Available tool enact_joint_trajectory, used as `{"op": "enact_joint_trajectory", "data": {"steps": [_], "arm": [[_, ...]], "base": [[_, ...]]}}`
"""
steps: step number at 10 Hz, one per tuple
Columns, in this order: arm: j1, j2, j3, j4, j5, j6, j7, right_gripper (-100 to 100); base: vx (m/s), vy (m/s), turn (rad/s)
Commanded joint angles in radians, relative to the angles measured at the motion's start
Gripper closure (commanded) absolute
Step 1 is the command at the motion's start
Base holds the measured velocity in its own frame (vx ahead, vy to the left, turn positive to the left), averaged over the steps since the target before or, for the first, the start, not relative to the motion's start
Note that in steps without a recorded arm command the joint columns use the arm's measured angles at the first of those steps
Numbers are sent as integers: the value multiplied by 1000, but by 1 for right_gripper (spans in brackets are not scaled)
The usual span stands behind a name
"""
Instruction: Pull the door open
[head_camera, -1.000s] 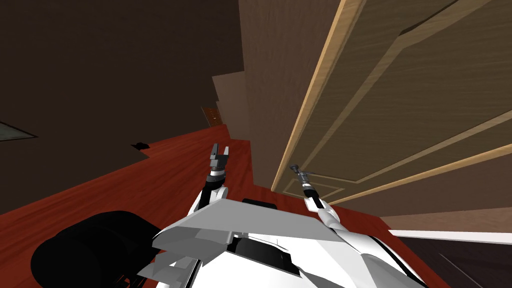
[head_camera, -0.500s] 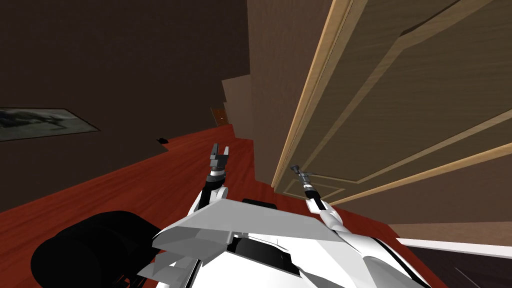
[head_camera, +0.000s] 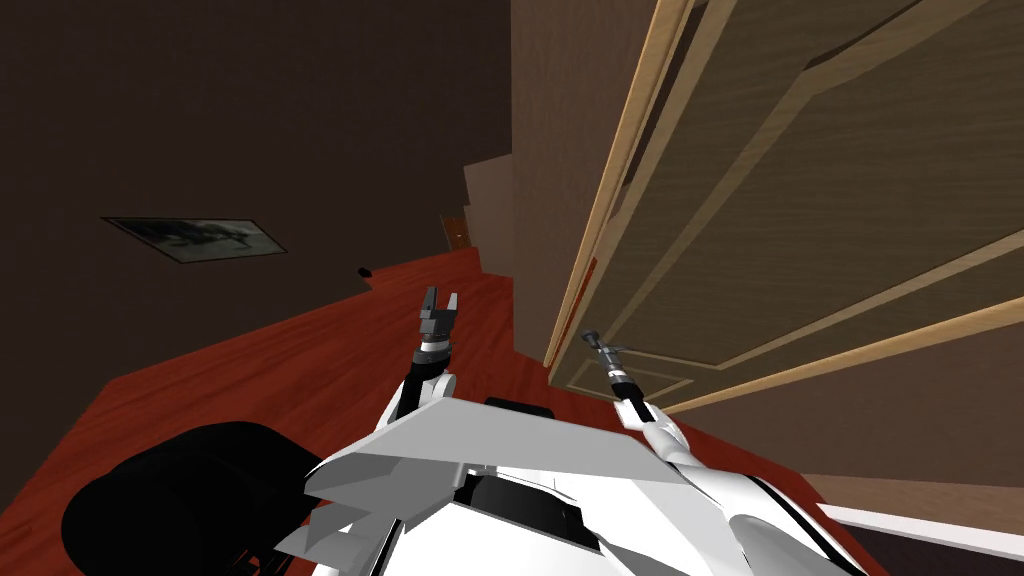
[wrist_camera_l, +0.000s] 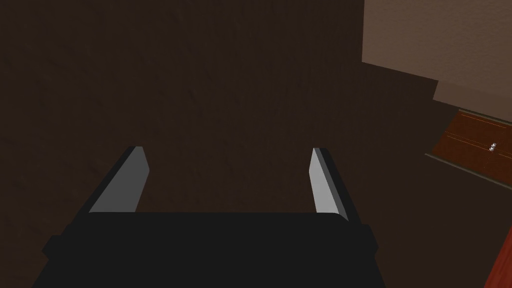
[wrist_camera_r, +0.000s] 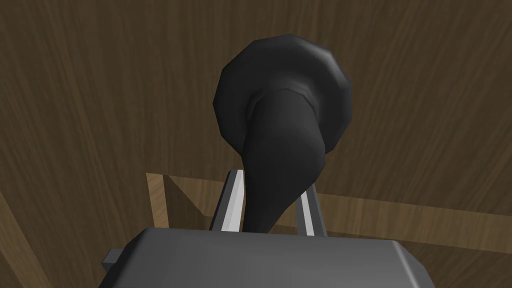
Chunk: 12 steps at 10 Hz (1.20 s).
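The pulling step was judged to be in hand. The right gripper (wrist_camera_r: 272, 185) was seen closed narrowly on the dark door handle (wrist_camera_r: 282, 120), its two thin fingers pressed against the sides of the lever's shank, just short of the round base plate. The handle was mounted on the brown wood-grained door (head_camera: 820, 200), which stood close on the robot's right, with a paler frame (head_camera: 612, 190) running alongside its edge. A narrow gap appeared between door edge and frame, where a sliver of red could be made out, so the door was taken to be only slightly ajar, with most of the swing left to do.

The left gripper (wrist_camera_l: 227, 150) was held out over the red floor (head_camera: 300, 370), apart from the door, its fingers spread wide with nothing between them.

The next move was judged to call for a steady draw along the door's arc, with a firm grip on the handle and room made for the door to swing past the robot's body, probably by backing away.
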Motion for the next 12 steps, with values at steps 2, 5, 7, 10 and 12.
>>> {"op": "enact_joint_trajectory", "data": {"steps": [2,5,7,10,12], "arm": [[13,-13,20,-1,10,-23,-22,100],[39,-46,64,-9,33,-79,-72,100],[53,-63,87,-12,45,-107,-97,100],[58,-68,95,14,50,-138,-109,100],[67,-77,100,20,53,-159,-118,100]], "base": [[-116,-22,47],[-243,-88,79],[-180,-74,45],[-110,-47,47],[-135,-69,101]]}}
